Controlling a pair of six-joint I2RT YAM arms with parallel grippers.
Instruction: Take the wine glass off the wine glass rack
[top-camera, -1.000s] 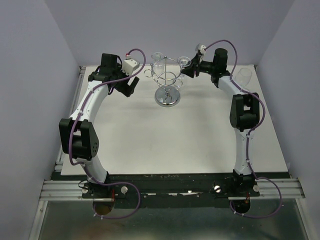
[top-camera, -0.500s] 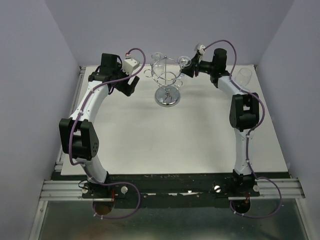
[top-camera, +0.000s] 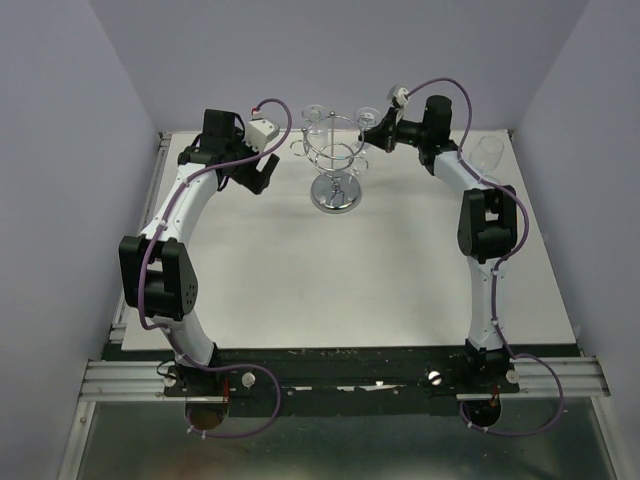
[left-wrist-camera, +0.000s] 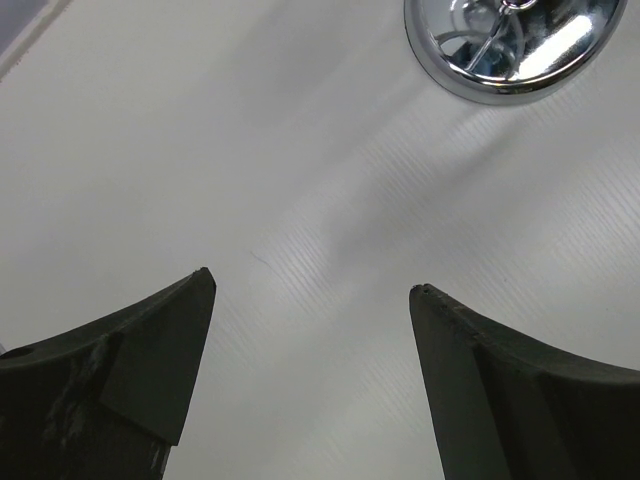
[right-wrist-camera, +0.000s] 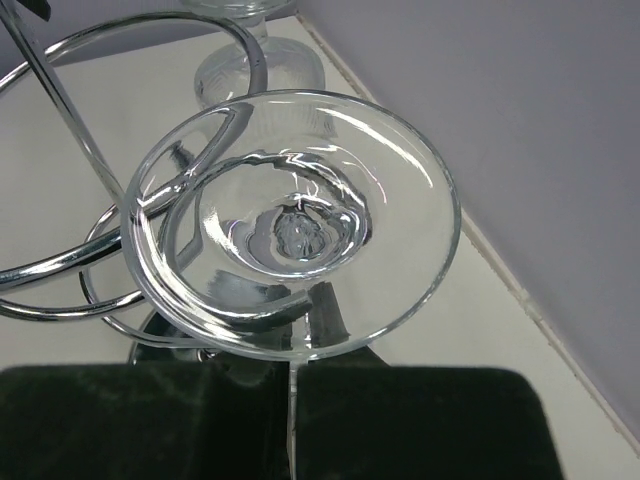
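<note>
Right gripper (right-wrist-camera: 295, 372) fingers closed together. Wine glass (right-wrist-camera: 300, 230) foot sits right at the fingertips, just ahead; can't tell if the stem is pinched. Glass hangs upside down in a loop of the wine glass rack (right-wrist-camera: 40, 265), whose wires are ahead-left. A second glass (right-wrist-camera: 262, 62) is farther ahead. Left gripper (left-wrist-camera: 312, 282) jaws wide apart, holding nothing, above the bare table (left-wrist-camera: 250, 170); rack's mirrored base (left-wrist-camera: 505, 55) ahead-right, apart from it.

Wine glass rack (top-camera: 335, 195): shiny chrome wire. Wine glass (right-wrist-camera: 295, 225): clear glossy glass. Table (top-camera: 330, 280): matt white.
</note>
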